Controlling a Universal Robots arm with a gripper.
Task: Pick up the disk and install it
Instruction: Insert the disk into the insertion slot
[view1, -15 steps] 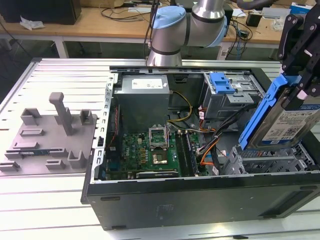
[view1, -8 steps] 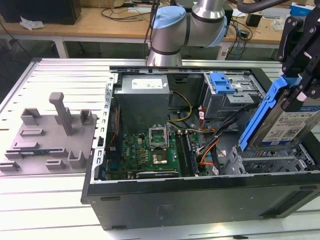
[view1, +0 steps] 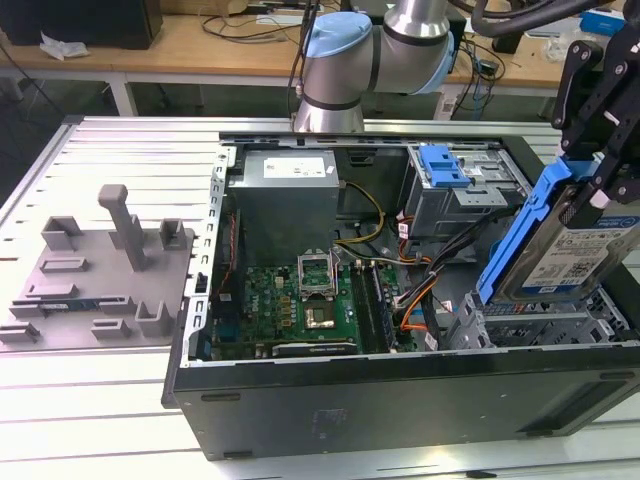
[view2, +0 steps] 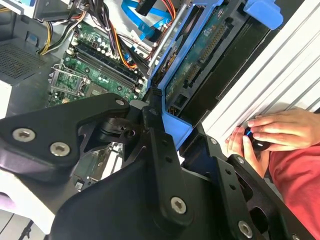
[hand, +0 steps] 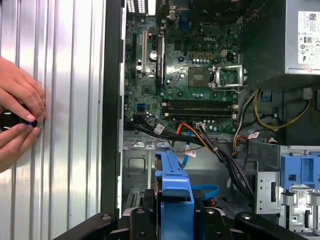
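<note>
Exterior view: the gripper (view1: 592, 178) clamped the disk (view1: 585, 245), tilted above the drive cage (view1: 545, 325) at the exterior view's right. Second wrist view: the disk's circuit side (view2: 200, 60) faced the camera. First wrist view: its blue bracket (hand: 174, 192) hung near the empty bay (hand: 135, 170). This was judged the carrying step; seating calls for squaring to the cage.

Disk (view1: 583, 246), silver w/ blue bracket, tilted, over drive cage (view1: 545, 325)

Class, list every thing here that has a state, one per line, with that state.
computer case, lying on its side, open
disk, held tilted over the case, not installed
gripper, shut on the disk
processor socket, empty, cover swung open
person's hands, on the table, around a small dark object
</note>
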